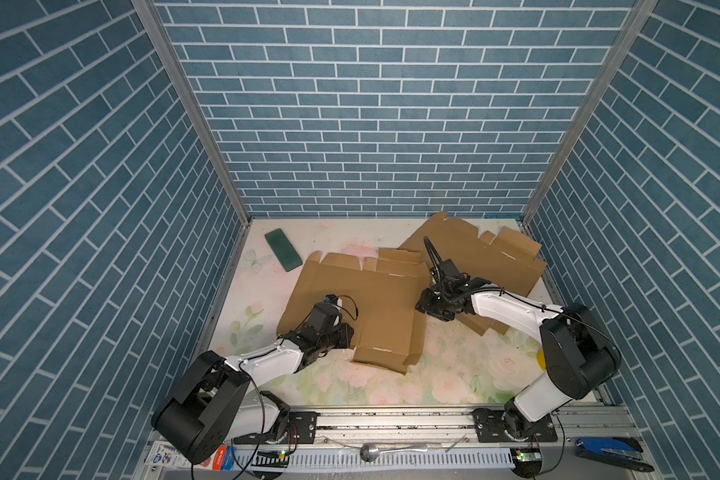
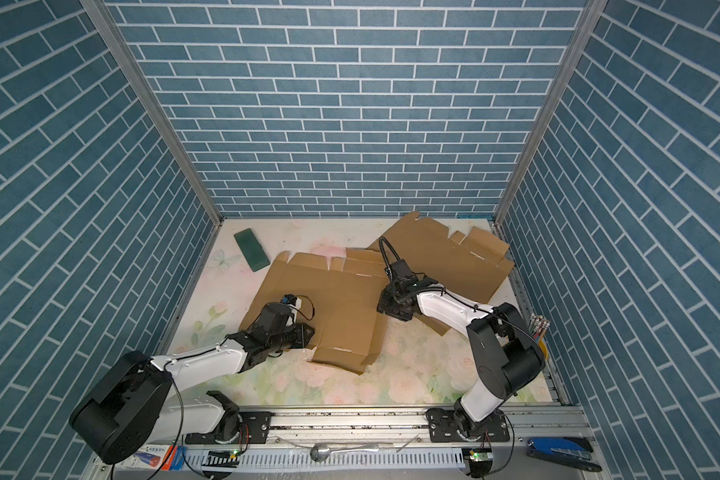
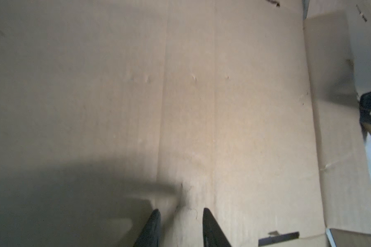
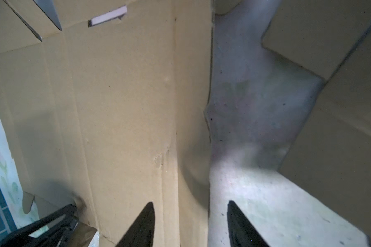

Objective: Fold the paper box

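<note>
Box (image 1: pixel 362 303) lies flat out in the middle of the mat (image 1: pixel 454 374), unfolded, flaps all round, no wall standing. Left gripper (image 1: pixel 347 335) is low over its near left part. In the wrist view its fingers (image 3: pixel 153 226) stand a little way apart with bare cardboard showing between them, nothing pinched.

Across to the right gripper (image 1: pixel 421 306), sitting right at the box's right edge. From its own wrist camera the jaws are spread wide and straddle that edge: one tip over the cardboard, one over bare mat. The thin side strip (image 4: pixel 193 128) runs between them, looks a touch lifted, and neither tip is clamped on it.

Now the clutter. A second cardboard sheet (image 1: pixel 487 257) fills the far right of the mat, partly under the right arm, and meets the box at its far right corner. Only a narrow wedge of mat separates the two beside the right gripper, so it's tight on that side. A green block (image 1: pixel 283 249) lies just off the box's far left corner, not touching. Down on the front rail, off the mat, are a spoon (image 1: pixel 391 451) and a blue tool (image 1: pixel 609 451), well apart from the box.
</note>
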Controlling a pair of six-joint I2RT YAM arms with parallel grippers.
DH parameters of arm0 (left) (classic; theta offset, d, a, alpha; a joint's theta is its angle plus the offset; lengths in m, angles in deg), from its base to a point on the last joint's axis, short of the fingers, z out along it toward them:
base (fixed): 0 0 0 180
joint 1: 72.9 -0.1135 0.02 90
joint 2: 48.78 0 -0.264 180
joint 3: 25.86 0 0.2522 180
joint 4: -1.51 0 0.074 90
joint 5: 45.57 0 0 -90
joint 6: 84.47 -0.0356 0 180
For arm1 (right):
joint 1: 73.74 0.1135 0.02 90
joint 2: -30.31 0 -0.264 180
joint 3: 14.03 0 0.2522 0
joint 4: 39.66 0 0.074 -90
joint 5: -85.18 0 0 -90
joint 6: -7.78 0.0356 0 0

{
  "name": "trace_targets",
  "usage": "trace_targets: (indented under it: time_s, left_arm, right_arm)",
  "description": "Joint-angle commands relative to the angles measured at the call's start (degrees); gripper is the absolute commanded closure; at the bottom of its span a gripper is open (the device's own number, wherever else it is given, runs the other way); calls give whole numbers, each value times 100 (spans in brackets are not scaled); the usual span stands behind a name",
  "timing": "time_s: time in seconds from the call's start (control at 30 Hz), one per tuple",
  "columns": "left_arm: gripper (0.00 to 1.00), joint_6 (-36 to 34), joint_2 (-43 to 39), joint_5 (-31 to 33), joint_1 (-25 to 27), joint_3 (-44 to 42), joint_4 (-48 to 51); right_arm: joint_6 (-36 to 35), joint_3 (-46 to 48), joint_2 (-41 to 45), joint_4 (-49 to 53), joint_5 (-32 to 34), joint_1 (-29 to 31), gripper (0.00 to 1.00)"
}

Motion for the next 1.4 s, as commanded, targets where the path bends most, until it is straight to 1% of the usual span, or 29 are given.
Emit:
trace_targets:
  time_s: [0.0,0.03,0.1,0.17,0.2,0.23,0.3,0.33,0.4,0.43,0.47,0.6,0.73,0.8,0.9,0.97,1.07,1.17,1.3,1.37]
  left_arm:
    - [65,280,-75,89,259,-24,-79]
    - [65,280,-131,95,292,-6,-15]
    - [65,190,-336,110,298,158,330]
    - [64,-204,-650,215,278,522,893]
    - [62,-459,-820,278,205,789,1257]
    - [62,-663,-938,289,109,1036,1540]
    - [60,-1032,-1096,168,-267,1604,2081]
    - [59,-1173,-1100,53,-473,1851,2267]
    - [59,-1407,-1006,-394,-984,2381,2560]
    - [58,-1496,-925,-520,-1142,2619,2678]
    - [58,-1618,-808,-565,-1260,2888,2839]
    - [58,-2067,-400,-463,-1435,3780,3341]
    - [56,-2107,-317,-585,-1666,4092,3400]
    - [55,-2070,-321,-633,-1794,4005,3247]
    - [54,-1947,-208,-809,-1968,3824,3023]
    - [53,-1927,-92,-815,-2033,3755,2907]
    - [49,-1954,209,-705,-2052,3748,2699]
    - [48,-1911,674,-640,-2051,3914,2696]
    - [44,-1895,1111,-754,-2046,4063,2580]
    - [40,-2040,1330,-808,-2046,4199,2518]
  right_arm:
    - [340,209,-161,-505,-220,15,55]
    - [322,211,-190,-502,-196,15,59]
    - [168,162,-226,-395,-67,16,73]
    - [-147,-9,-245,-63,31,18,87]
    - [-463,-206,-259,257,101,15,92]
    - [-771,-392,-285,577,155,15,95]
    - [-1616,-877,-361,1343,102,15,99]
    - [-1994,-1101,-399,1738,119,17,99]
    - [-2772,-1636,-479,2616,321,22,100]
    - [-3095,-1874,-513,3007,475,32,100]
    - [-3395,-2151,-554,3391,836,42,100]
    - [-4242,-3158,-819,4389,1507,122,100]
    - [-4977,-3961,-1290,5134,2251,362,100]
    - [-5273,-4157,-1496,5122,2747,521,100]
    - [-5629,-4261,-1756,4717,3457,708,100]
    - [-5974,-4173,-1847,4405,3652,832,100]
    - [-6148,-4042,-1909,4060,3591,871,100]
    - [-6189,-3959,-1972,3905,3717,867,100]
    - [-6180,-3736,-1911,3702,3703,861,100]
    - [-6204,-3586,-1870,3575,3703,862,100]
